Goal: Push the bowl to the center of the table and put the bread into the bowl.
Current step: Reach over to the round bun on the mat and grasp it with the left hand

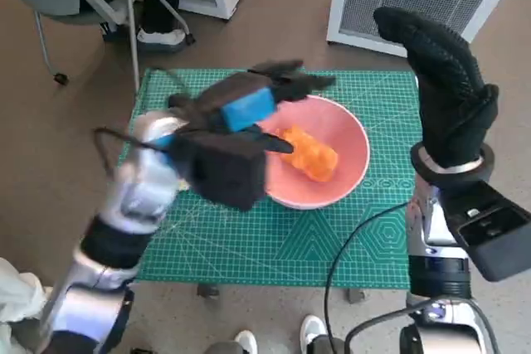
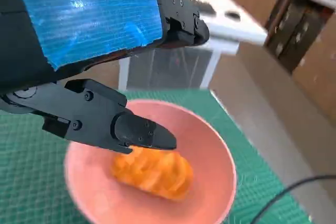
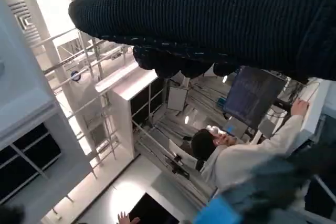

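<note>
Left wrist view puts the left hand (image 2: pixel 100 72) well above the bowl (image 2: pixel 210 145), its black fingers (image 2: pixel 139 132) spread and holding nothing, one tip hanging over the bread (image 2: pixel 155 171) but not visibly touching it. The orange bread lies inside the pink bowl, on its floor, slightly toward the side nearer the robot's left. From the head view the same hand (image 1: pixel 236 126) hovers over the bowl's (image 1: pixel 353 147) left rim, and the bowl sits on the green cutting mat (image 1: pixel 274 238), roughly mid-table though a little toward the far edge. By the look of it the placing is done and the step in hand is the release and retreat — so the thing to do well is to leave cleanly. The fingers should stay apart and high as the arm swings back, since a low sideways pull could catch the rim and drag or tip the light bowl off its spot. The cable (image 1: pixel 365 238) trailing across the mat near the bowl is worth avoiding too. The right hand (image 1: pixel 444 89) is raised well clear at the right side of the table, glove upright with fingers together and nothing in it — the right wrist view shows only the knitted glove (image 3: pixel 220 19) against the room, with a person (image 3: pixel 247 156) seated beyond.
</note>
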You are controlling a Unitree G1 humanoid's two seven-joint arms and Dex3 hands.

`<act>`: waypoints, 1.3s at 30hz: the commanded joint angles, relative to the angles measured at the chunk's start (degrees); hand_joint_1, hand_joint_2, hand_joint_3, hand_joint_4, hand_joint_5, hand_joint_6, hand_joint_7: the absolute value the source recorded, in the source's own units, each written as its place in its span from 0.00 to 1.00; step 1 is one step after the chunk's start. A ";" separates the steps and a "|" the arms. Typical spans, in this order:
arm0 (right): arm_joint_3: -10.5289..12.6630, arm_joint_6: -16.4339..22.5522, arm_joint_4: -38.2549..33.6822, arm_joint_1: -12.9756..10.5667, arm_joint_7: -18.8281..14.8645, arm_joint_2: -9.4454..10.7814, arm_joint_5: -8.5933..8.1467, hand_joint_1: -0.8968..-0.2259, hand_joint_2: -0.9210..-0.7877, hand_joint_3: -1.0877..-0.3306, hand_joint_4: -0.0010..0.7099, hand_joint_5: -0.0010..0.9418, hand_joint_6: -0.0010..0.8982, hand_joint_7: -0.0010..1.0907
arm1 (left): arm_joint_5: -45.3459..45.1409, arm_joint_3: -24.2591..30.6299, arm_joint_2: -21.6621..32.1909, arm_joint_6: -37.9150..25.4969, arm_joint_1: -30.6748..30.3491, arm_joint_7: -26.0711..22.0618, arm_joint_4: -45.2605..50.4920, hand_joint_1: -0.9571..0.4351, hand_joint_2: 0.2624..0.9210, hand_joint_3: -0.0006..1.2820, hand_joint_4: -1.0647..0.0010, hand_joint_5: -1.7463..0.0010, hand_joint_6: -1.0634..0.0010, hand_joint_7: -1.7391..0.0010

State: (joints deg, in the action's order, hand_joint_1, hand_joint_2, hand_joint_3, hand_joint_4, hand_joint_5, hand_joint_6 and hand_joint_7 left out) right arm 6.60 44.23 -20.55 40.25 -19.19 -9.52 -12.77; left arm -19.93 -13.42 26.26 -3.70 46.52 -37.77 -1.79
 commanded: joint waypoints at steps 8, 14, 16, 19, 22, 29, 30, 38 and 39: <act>-0.20 -0.60 -0.50 -1.14 0.14 0.54 0.40 0.45 0.00 0.31 0.00 0.54 0.00 0.60 | 4.09 10.77 11.27 2.41 -9.17 0.04 5.38 0.34 1.00 0.05 0.90 0.98 0.76 0.99; -0.13 -0.24 -1.13 -0.82 0.07 0.53 0.70 0.46 0.00 0.31 0.00 0.54 0.00 0.61 | 3.57 13.78 15.05 2.31 -12.92 0.91 5.30 0.35 1.00 0.05 0.87 0.98 0.74 0.98; -0.15 -0.11 -1.44 -0.66 -0.04 0.50 0.70 0.46 0.00 0.31 0.00 0.55 0.00 0.61 | 3.25 14.32 16.00 2.14 -14.14 1.33 4.85 0.37 1.00 0.04 0.87 0.98 0.74 0.98; -0.19 0.24 -2.23 -0.32 -0.36 0.45 0.58 0.47 0.00 0.31 0.00 0.54 0.00 0.61 | 2.53 14.87 17.23 2.13 -16.34 2.26 3.55 0.37 1.00 0.03 0.86 0.99 0.73 0.98; -0.19 0.47 -2.84 -0.08 -0.72 0.36 0.26 0.48 0.00 0.31 0.00 0.53 0.00 0.61 | 2.32 14.77 17.81 1.92 -17.39 2.77 2.58 0.37 0.99 0.02 0.86 0.99 0.73 0.98; -0.29 0.79 -3.84 0.57 -1.78 0.23 -0.45 0.49 0.00 0.31 0.00 0.52 0.00 0.61 | 0.31 13.24 18.52 2.18 -19.23 4.02 -0.79 0.37 0.98 0.01 0.84 0.99 0.71 0.98; -0.30 0.86 -3.91 0.63 -1.94 0.20 -0.53 0.49 0.00 0.31 0.00 0.52 0.00 0.61 | 0.06 12.86 18.48 2.13 -19.27 4.07 -1.42 0.38 0.98 0.01 0.84 0.99 0.71 0.98; -0.13 1.11 -4.65 1.15 -3.14 -0.06 -0.95 0.49 0.00 0.31 0.00 0.53 0.00 0.61 | -1.96 9.21 17.34 1.27 -18.24 3.83 -6.85 0.41 0.96 0.00 0.81 0.99 0.68 0.97; -0.09 1.13 -4.74 1.22 -3.25 -0.09 -0.96 0.49 0.00 0.31 0.00 0.53 0.00 0.61 | -2.21 8.69 17.19 1.23 -18.07 3.92 -7.45 0.42 0.96 0.00 0.81 0.99 0.68 0.97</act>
State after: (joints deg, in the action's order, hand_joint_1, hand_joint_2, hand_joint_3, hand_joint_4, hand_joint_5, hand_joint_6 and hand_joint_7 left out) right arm 6.50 45.30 -24.40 41.63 -21.63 -8.96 -13.42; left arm -20.92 -3.09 43.78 -2.08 27.89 -34.13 -7.39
